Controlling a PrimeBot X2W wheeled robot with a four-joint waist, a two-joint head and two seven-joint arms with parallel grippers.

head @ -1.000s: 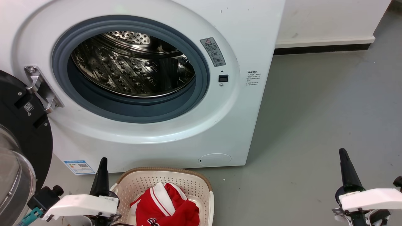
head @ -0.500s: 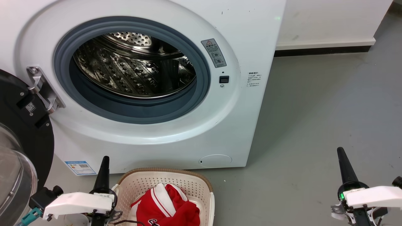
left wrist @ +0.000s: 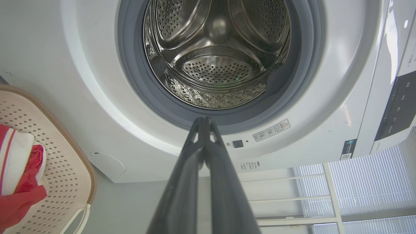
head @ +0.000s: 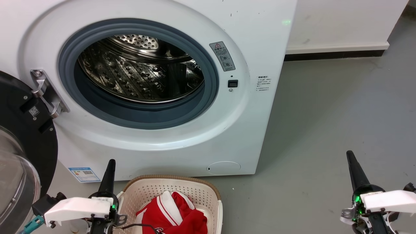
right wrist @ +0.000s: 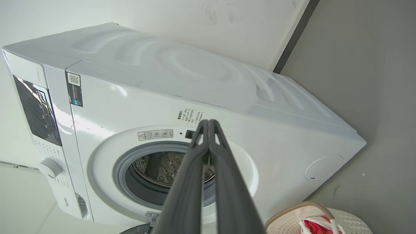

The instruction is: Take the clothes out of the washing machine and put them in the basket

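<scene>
The white washing machine [head: 260, 39] stands before me with its black-rimmed glass door [head: 19, 136] swung open to the left. Its steel drum [head: 139, 71] holds nothing that I can see; the left wrist view looks straight into the drum [left wrist: 214, 58]. Red clothes [head: 177, 213] with white trim lie in the cream basket [head: 191, 188] on the floor in front of the machine. My left gripper [head: 110, 164] is shut just left of the basket. My right gripper [head: 350, 156] is shut over the grey floor at the lower right. Both hold nothing.
Grey floor [head: 325, 113] stretches to the right of the machine up to a white wall with a dark skirting strip [head: 334, 53]. The open door takes up the lower left. A window with blinds [left wrist: 357, 182] appears in the left wrist view.
The whole head picture has drifted slightly down and right, so the camera moved. Both grippers have risen a little in the picture and stay shut. Clothes and basket are unchanged.
</scene>
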